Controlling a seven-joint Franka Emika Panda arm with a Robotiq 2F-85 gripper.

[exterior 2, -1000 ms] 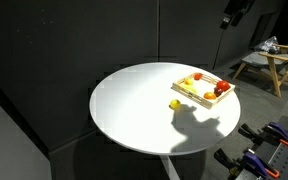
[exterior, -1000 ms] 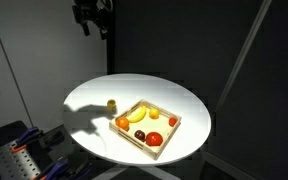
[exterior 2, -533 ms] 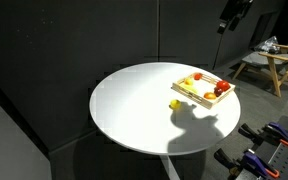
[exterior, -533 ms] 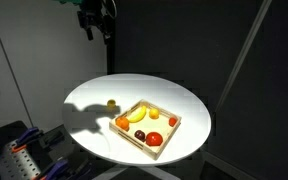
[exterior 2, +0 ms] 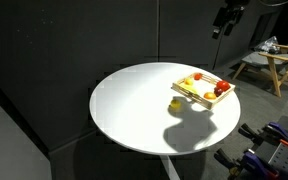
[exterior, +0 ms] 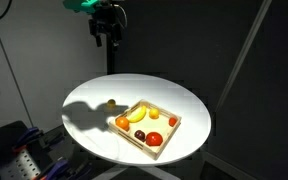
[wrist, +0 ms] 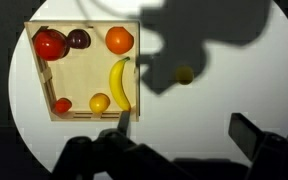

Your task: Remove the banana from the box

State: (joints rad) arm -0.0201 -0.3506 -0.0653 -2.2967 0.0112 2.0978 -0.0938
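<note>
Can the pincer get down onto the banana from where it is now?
Probably yes. The pincer hangs high above the table, and nothing covers the banana in the box. Tight spots: the box wall runs along one side, and a small yellow fruit sits close on the other.

The claw (exterior: pixel 105 40) is black and blocky: a dark, boxy body that narrows to two short fingers (exterior: pixel 97 41). The link (exterior: pixel 80 5) of the arm above it is pale with a teal-green tint. In an exterior view the claw (exterior 2: pixel 221 29) is only a small black silhouette. In the wrist view it (wrist: pixel 187 132) shows as blurred matte black shapes, one slim finger, one broader, and a rounded housing (wrist: pixel 94 158) along the edge. Screws and markings are too dark to tell.
</note>
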